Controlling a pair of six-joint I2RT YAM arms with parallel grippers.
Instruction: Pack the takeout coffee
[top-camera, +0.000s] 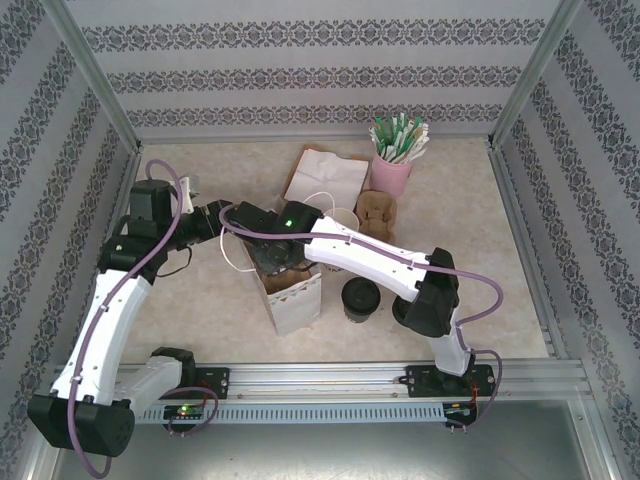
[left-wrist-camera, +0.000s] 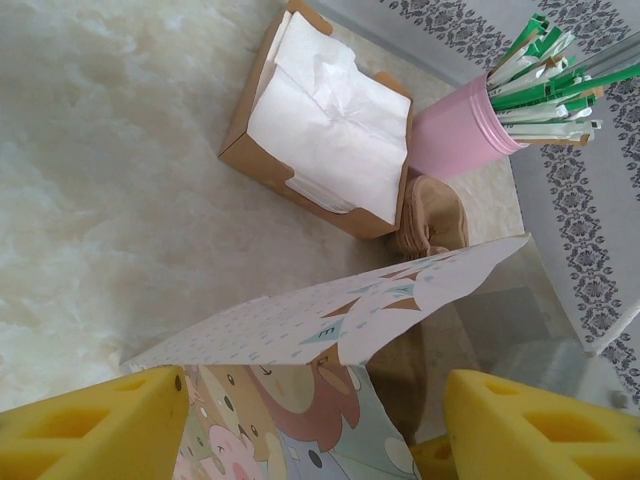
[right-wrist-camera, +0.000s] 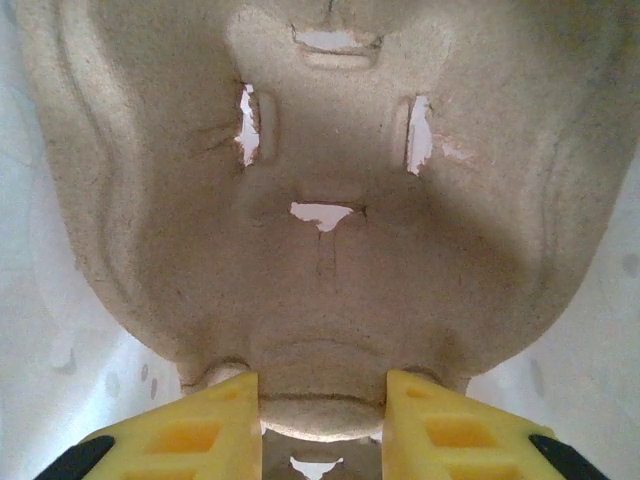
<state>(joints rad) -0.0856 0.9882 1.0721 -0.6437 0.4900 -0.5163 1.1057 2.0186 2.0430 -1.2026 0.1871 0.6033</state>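
The takeout coffee (top-camera: 361, 298), a cup under a round black lid, stands on the table just right of the white paper bag (top-camera: 297, 298). My right gripper (top-camera: 268, 258) reaches down into the bag's mouth. In the right wrist view the right gripper (right-wrist-camera: 320, 400) is shut on the edge of a brown moulded pulp cup carrier (right-wrist-camera: 320, 150), with the bag's white walls around it. My left gripper (top-camera: 232, 215) is at the bag's far left rim. In the left wrist view the left gripper (left-wrist-camera: 315, 400) is open wide, with the bag's patterned wall (left-wrist-camera: 330, 320) standing between its yellow fingers.
Behind the bag are a cardboard box of white napkins (top-camera: 327, 178), a pink cup of green-wrapped sticks (top-camera: 392, 172), a stack of pulp carriers (top-camera: 377, 212) and a cream paper cup (top-camera: 345, 217). Patterned walls close in three sides; a metal rail (top-camera: 390, 378) runs along the front.
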